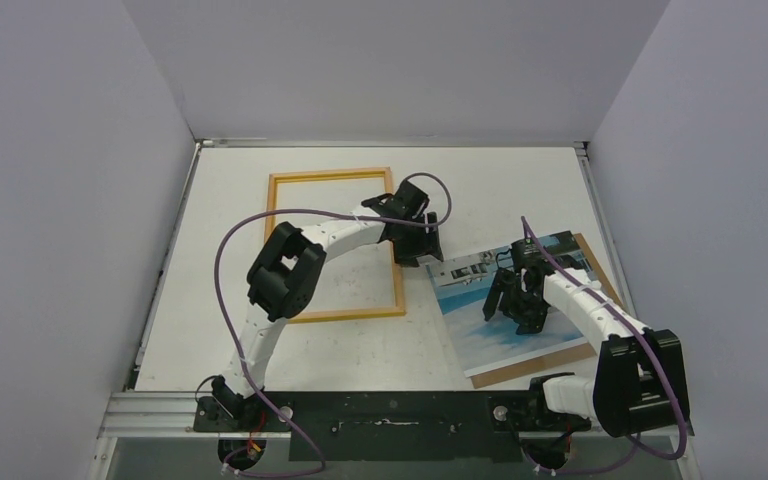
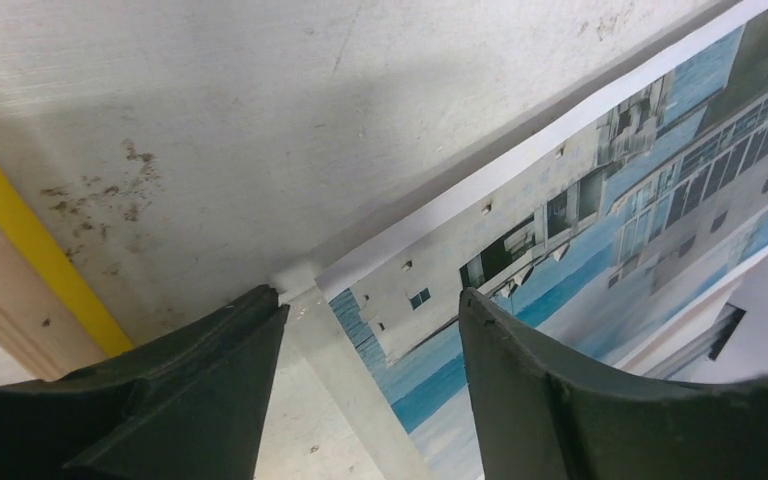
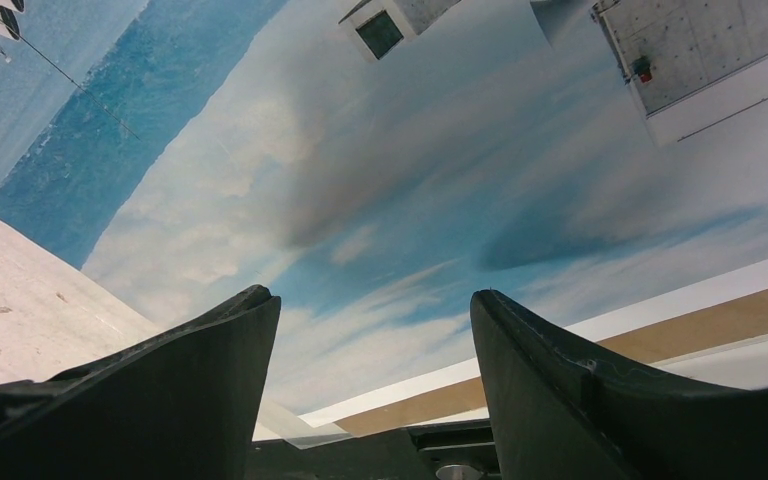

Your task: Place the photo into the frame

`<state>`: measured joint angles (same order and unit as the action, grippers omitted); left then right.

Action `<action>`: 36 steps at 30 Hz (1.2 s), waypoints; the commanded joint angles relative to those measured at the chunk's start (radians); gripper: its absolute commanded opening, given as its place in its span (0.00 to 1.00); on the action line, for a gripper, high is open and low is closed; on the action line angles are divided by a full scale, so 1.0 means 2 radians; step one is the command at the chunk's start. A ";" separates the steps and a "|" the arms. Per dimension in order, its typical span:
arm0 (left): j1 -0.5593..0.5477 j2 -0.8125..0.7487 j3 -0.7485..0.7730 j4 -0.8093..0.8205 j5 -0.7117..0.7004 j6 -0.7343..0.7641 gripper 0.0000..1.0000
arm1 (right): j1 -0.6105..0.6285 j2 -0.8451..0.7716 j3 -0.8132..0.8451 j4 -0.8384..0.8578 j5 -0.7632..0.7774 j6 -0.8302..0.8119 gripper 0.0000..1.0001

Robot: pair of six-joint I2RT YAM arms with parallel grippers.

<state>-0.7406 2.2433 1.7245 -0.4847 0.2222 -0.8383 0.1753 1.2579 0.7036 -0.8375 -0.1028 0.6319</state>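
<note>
We see the photo (image 1: 470, 320) lying face up on the brown backing board (image 1: 540, 362) right of the frame (image 1: 330, 177), our left gripper (image 2: 370, 340) spread astride its corner, our right gripper (image 3: 375, 340) spread over its sky.

— How many prints do you count?
— One photo (image 1: 470, 320), near the table's (image 1: 360, 350) right edge.
— And frames?
— One frame (image 1: 330, 175), toward the far left corner.
— Anything else?
— One brown backing board (image 1: 535, 362). Then my own: a left gripper (image 2: 370, 310) and a right gripper (image 3: 375, 310), two fingers (image 2: 190, 400) each.
</note>
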 commanded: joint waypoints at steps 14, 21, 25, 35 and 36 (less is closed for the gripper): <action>-0.060 -0.077 -0.102 -0.010 -0.035 -0.068 0.70 | -0.004 0.050 0.014 0.065 -0.007 0.004 0.70; -0.095 -0.111 -0.145 -0.003 -0.059 -0.101 0.70 | -0.004 0.078 0.023 0.119 -0.014 0.014 0.70; -0.109 -0.122 -0.177 0.011 -0.062 -0.121 0.66 | -0.012 0.096 0.022 0.150 -0.011 0.023 0.70; -0.166 -0.134 -0.238 0.085 -0.066 -0.163 0.60 | -0.016 0.166 0.031 0.206 -0.010 0.042 0.70; -0.175 -0.135 -0.240 0.087 -0.071 -0.167 0.60 | -0.017 0.171 0.035 0.209 -0.006 0.043 0.70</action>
<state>-1.0145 1.9717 1.2888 -0.3290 0.1154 -1.1275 0.1459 1.4960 0.8036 -0.6193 -0.1345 0.6975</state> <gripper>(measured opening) 0.599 0.702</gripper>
